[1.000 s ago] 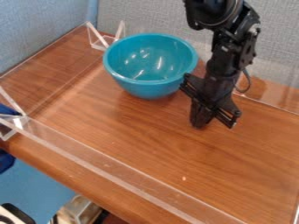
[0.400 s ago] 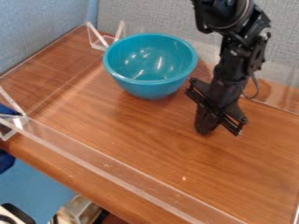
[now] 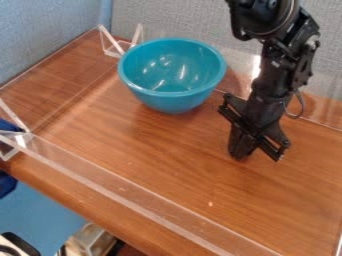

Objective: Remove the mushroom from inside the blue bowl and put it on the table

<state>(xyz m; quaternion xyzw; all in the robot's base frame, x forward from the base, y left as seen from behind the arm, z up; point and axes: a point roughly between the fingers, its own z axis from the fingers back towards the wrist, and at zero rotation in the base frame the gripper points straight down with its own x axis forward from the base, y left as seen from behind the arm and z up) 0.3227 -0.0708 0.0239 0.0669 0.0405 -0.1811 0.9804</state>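
Note:
The blue bowl stands on the table at the back left. Only bright reflections show inside it. The mushroom does not show in this view, neither in the bowl nor on the wood. My black gripper points straight down to the right of the bowl, clear of its rim. Its tips are low, at the tabletop. The fingers look pressed together, and I cannot make out anything between them.
Low clear acrylic walls run along the table's front and left edges, with upright clear brackets behind the bowl. A cable hangs by the arm at the back right. Bare wood spreads in front of the bowl and gripper.
The arm has edged slightly to the right and toward the front, staying low and shut. The bowl has not moved.

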